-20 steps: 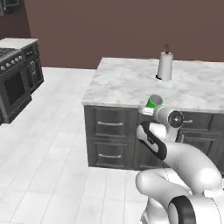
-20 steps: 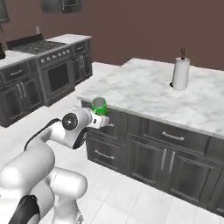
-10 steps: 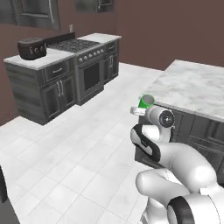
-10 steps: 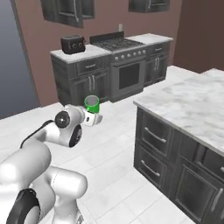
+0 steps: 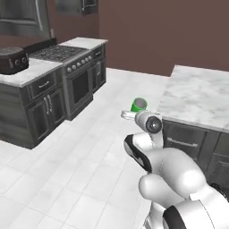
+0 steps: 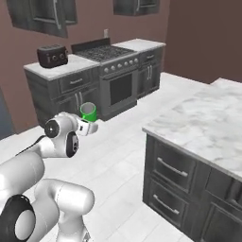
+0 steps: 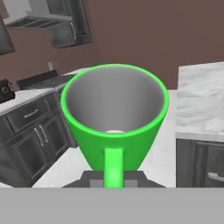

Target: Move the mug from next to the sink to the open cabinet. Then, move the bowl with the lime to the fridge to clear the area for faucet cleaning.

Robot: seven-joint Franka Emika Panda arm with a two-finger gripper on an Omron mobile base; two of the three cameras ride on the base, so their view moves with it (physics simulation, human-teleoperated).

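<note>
Gripper point(image 7: 113, 177) clamping fully closed on mug point(image 7: 114, 116) handle, carrying upright mid-floor. Keeping rim level, steering clear of island counter point(image 5: 201, 96) edge advisable.

Even, diffuse light is seen across all three renderings, with no single source that can be placed. Hardly any cast shadows are found on the white tiled floor point(image 5: 67, 170); only a faint darkening is noticed under the robot's body at 5 o'clock in the left base view. The marble island top point(image 6: 203, 123) is rendered bright and slightly washed out, without sharp glare. A soft grey gradient is shown inside the green mug point(image 7: 114, 118). The base views are rather soft and low in detail, with blocky edges. No bending at the borders is noticed.
</note>
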